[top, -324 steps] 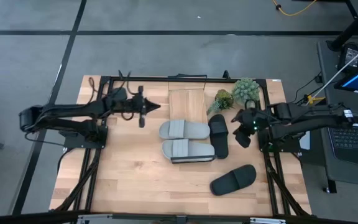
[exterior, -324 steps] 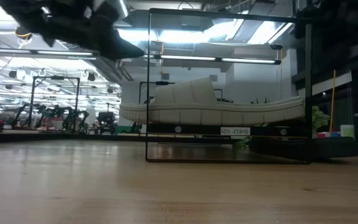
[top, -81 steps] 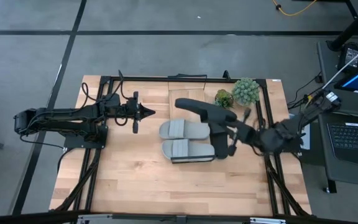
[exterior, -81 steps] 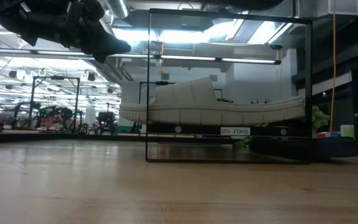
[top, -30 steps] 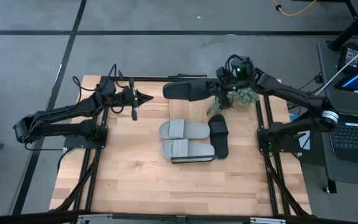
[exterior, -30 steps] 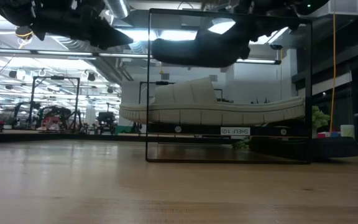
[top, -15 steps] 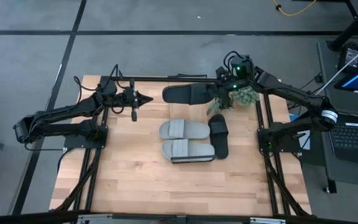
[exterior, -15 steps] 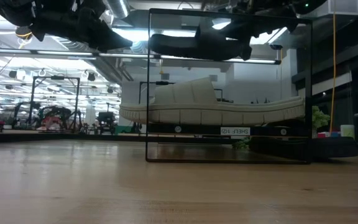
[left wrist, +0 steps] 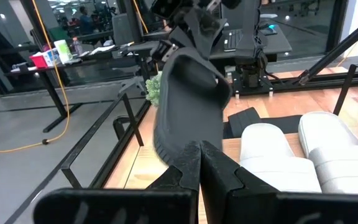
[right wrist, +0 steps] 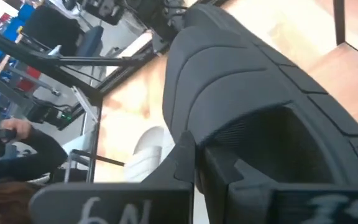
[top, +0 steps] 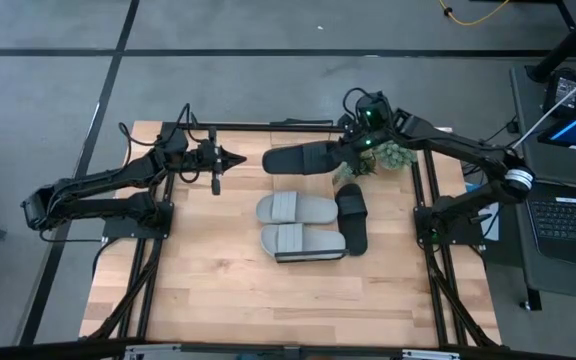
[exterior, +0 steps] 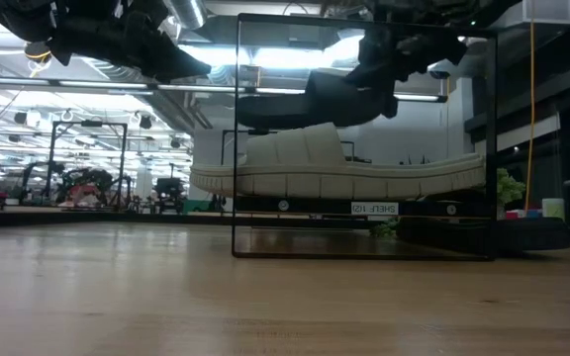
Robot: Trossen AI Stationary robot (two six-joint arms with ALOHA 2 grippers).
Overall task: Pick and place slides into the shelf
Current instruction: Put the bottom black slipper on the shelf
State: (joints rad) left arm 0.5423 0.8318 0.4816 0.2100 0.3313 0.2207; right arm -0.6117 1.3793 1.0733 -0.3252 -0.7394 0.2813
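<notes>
My right gripper is shut on a black slide and holds it over the shelf's light wood plank. Whether the slide touches the plank I cannot tell. In the low view this slide hangs above a grey slide, inside the outline of the thin black wire frame. Two grey slides lie side by side on the shelf, soles down. The other black slide lies to their right. My left gripper is shut and hovers left of the shelf, touching nothing. My right gripper holds the black slide at its end toward the table's right, coming level from the right, along the slide. In the right wrist view the fingers stand close together just before the broad strap. The exact pinched part is hidden. The slide sits roughly level, lifted off the table.
Two green potted plants stand just right of the shelf, under my right arm. Black frame rails run along the table's left and right sides. Bare wood shows toward the near edge. A laptop sits beyond the table's right edge.
My right gripper has carried the black slide down and slightly toward the table's near edge, over the shelf. The slide was tilted a second ago and now hangs roughly level and lower.
</notes>
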